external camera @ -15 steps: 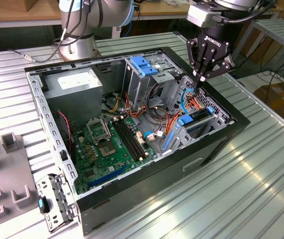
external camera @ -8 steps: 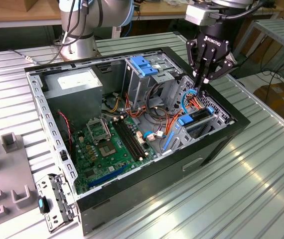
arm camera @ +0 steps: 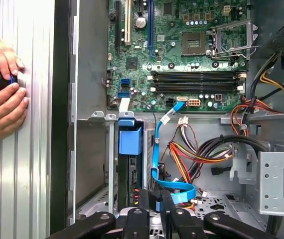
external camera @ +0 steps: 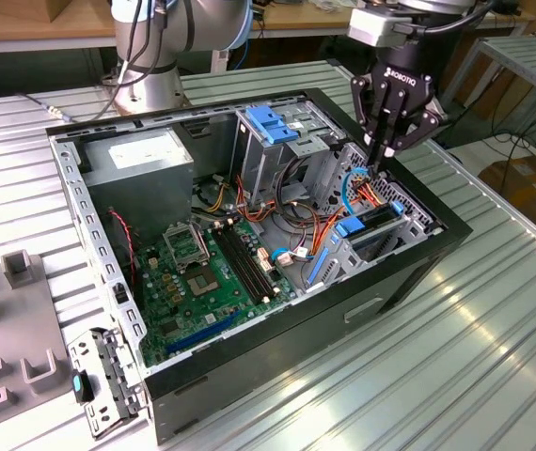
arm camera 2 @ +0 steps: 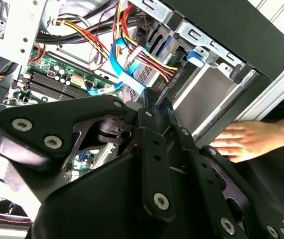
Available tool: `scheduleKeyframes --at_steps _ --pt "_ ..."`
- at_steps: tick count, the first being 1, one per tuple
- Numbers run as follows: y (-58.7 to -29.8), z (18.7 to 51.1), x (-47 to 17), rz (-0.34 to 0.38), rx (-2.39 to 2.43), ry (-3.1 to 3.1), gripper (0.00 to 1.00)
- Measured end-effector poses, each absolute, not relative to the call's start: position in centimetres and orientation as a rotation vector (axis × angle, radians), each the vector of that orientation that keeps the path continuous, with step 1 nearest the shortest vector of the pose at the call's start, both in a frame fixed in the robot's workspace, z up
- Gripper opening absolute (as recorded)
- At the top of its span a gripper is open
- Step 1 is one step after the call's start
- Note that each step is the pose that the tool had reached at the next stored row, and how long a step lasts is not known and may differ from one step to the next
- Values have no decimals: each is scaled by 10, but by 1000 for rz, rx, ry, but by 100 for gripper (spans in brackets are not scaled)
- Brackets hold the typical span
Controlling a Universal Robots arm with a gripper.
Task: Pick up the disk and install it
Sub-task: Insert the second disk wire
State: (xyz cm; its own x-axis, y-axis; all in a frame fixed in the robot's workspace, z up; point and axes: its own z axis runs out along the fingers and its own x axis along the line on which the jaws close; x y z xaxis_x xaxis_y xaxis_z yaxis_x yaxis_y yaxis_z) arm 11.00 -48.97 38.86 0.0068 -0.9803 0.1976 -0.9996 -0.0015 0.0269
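A: Where is the disk (external camera: 372, 224) now?

B: On edge in the drive bay, at the corner of the computer case (external camera: 249, 371), against the side wall. Its blue rail (arm camera: 130, 140) is level with the bay's rim in the first wrist view, so I judge it nearly seated.

A: And the end effector (external camera: 378, 162)?

B: Fingers together and holding nothing I can make out, tips just above the bay, beside the blue cable (arm camera: 155, 149).

A: How would you do this well?

B: Press straight down on the disk's top edge, slowly, keeping off the cable. And mind the person's hands (arm camera: 2, 99) on the worktop (external camera: 494, 319) just outside that wall.
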Motion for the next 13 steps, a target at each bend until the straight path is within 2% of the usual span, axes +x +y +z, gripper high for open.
scheduleKeyframes --at_steps 13 --pt "-478 388 111 185 2107 -2099 24"
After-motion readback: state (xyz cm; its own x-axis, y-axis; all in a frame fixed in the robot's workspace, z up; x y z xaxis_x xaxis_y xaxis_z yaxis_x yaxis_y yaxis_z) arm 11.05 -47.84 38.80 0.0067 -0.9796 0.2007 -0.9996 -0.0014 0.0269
